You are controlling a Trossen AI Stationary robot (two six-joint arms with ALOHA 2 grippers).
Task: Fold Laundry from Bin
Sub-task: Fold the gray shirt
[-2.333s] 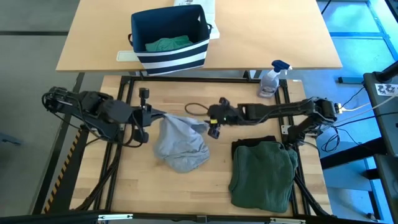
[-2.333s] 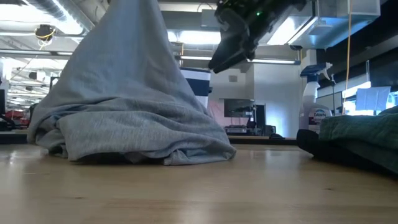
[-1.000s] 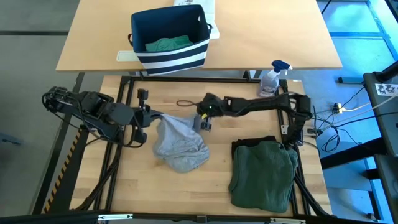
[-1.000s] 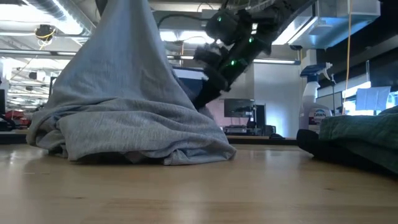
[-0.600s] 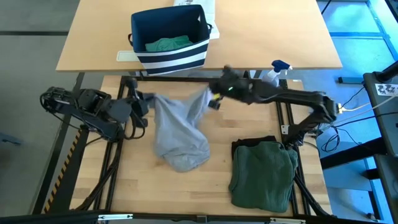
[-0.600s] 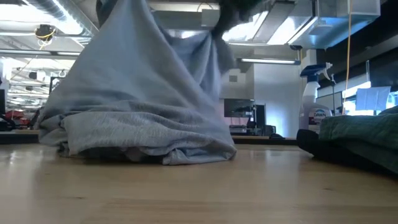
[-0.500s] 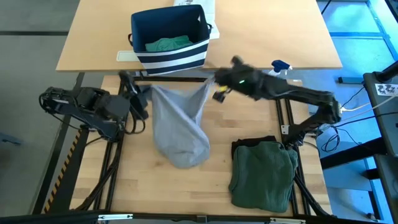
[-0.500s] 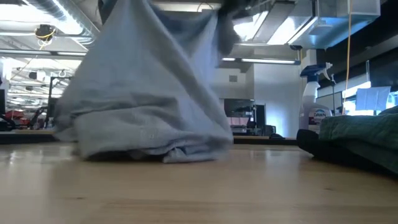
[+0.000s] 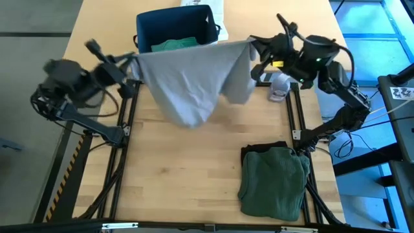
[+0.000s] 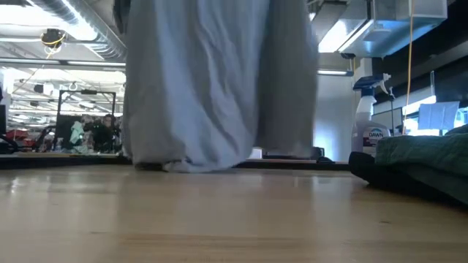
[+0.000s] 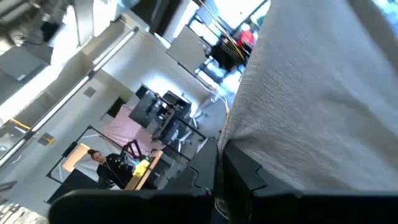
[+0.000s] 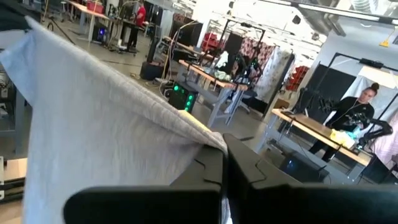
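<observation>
**Grey garment held up between both arms, folding not yet done**

The bench (image 9: pixel 194 188) carries a dark green garment (image 9: pixel 273 182) already folded at the right. The light grey garment (image 9: pixel 194 84) is stretched in the air, its hem brushing the bench, clamped by the left pincer (image 9: pixel 132 63) and the right pincer (image 9: pixel 253 46). In the bin (image 9: pixel 174 39) a teal-green piece (image 9: pixel 173 45) is left.

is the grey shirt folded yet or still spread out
Spread out, not folded: the grey shirt hangs stretched between the left tool and right tool, its bottom edge at the table.
</observation>
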